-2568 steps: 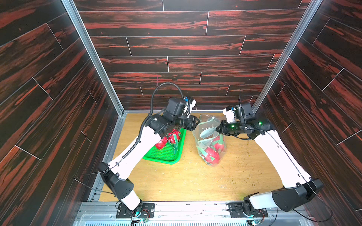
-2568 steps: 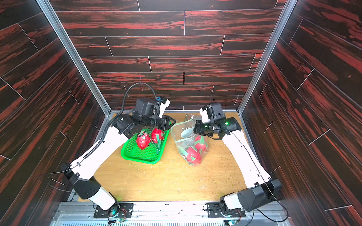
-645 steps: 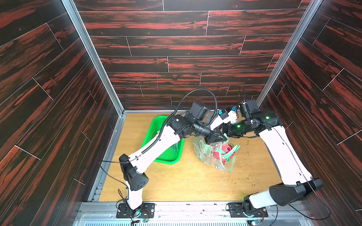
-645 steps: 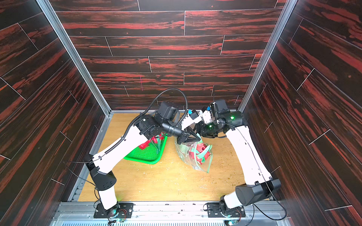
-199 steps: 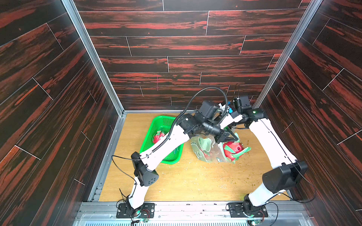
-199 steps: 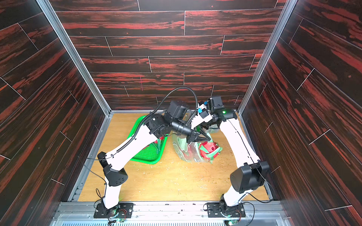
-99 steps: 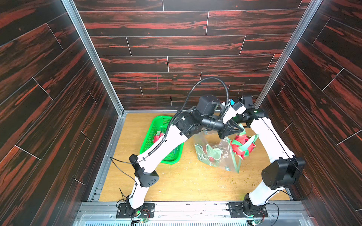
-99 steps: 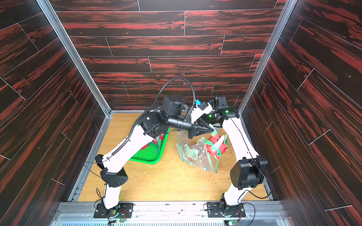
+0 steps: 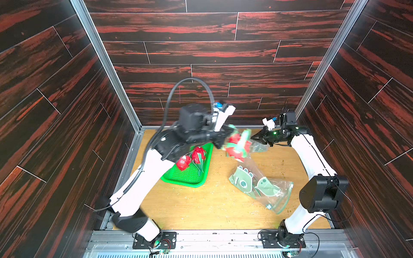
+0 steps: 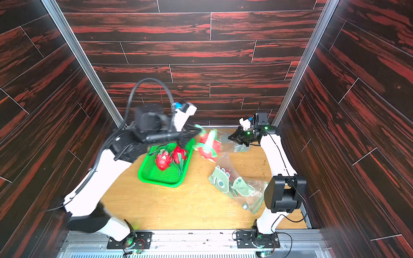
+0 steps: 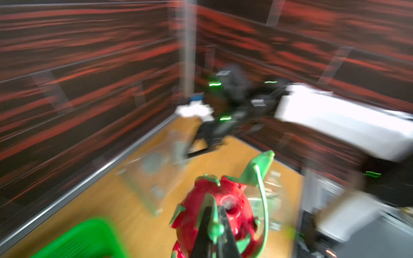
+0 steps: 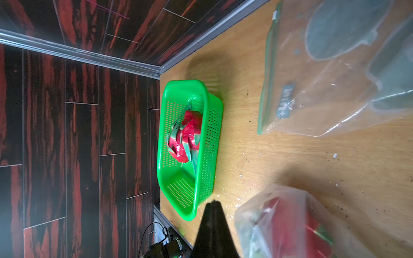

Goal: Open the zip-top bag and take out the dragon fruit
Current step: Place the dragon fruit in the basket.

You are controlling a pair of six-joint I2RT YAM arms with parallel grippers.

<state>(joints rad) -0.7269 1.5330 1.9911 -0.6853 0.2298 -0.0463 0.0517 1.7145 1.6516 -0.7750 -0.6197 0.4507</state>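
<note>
— Dark panels (image 9: pixel 212 51) streaked with red close in three sides, and a pale wooden table (image 9: pixel 201 205) lies under everything. What sits on it?

— Biggest is the green perforated basket (image 9: pixel 190 177), toward the left wall. Right of it lies a clear zip-top bag (image 9: pixel 261 188) printed with green figures, its green-edged mouth toward the front right. Another clear bag (image 12: pixel 312 89) lies flat by the back wall.

— And the fruit?

— The held dragon fruit (image 11: pixel 234 201) is a glossy red oval with pointed green scales. It hangs in the air between the basket and the bags, blurred. In both top views its long axis seems to run back to front, with the longest scales toward the back.

— What holds it?

— The left gripper (image 11: pixel 213 206), pinched on one green scale. The right gripper (image 12: pixel 212 204) hovers above the flat bag, fingers pressed together with nothing visible between them.

— The count?

— One basket and two bags. A pair of dragon fruits (image 9: pixel 183 162) lies side by side in the basket, and one is held. A blurred red shape (image 12: pixel 288 225) shows inside the printed bag in the right wrist view.
</note>
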